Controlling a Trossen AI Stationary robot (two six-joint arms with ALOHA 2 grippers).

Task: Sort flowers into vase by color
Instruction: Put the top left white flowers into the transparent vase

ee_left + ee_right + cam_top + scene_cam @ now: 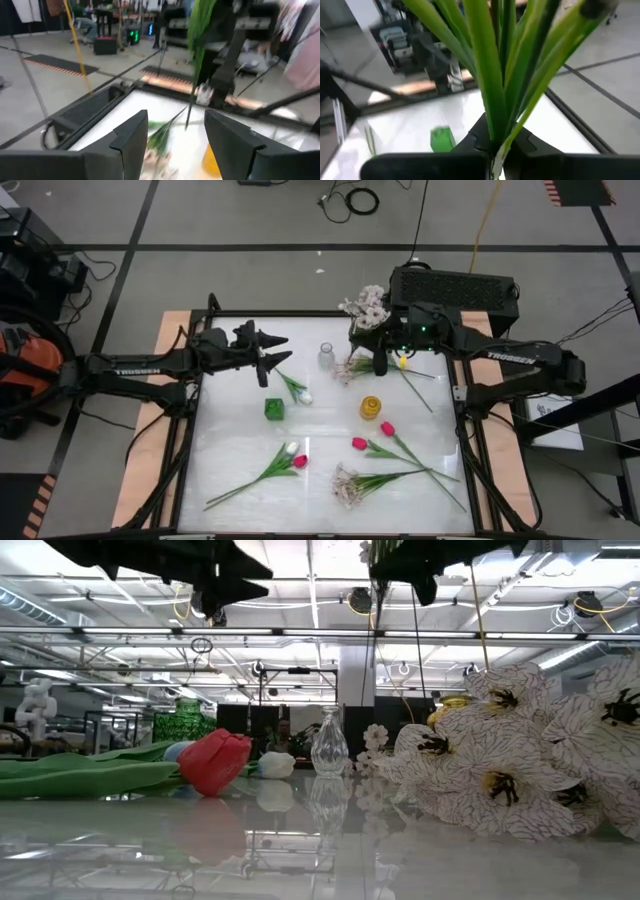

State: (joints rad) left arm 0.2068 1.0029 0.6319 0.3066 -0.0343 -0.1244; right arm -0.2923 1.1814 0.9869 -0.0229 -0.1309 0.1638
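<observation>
My right gripper (379, 360) hovers at the table's far side, right of the clear glass vase (326, 357), shut on a spray of pale blossoms (365, 305). My left gripper (277, 349) hangs open above the table, left of that vase, touching nothing. On the table lie a white tulip (298, 391), two magenta tulips (387, 428), a white and magenta pair (296, 455), a second spray (347, 485) and a third (352, 368). A green vase (274, 409) and a yellow vase (371, 408) stand mid-table. My right gripper pinches the spray's bundled green stems (493, 142) between its two fingers, low on the stems. The leaves fan out beyond the fingers and the blossom head (365, 305) points toward the far edge. The spray is lifted clear of the table; a thin stem end (188, 117) hangs below.
The black frame rail (300, 314) borders the table, and a black box (452, 285) sits behind the far edge. Cables lie on the floor beyond it. In the low view a magenta tulip (215, 761) and large white blossoms (520, 760) lie close to the camera.
</observation>
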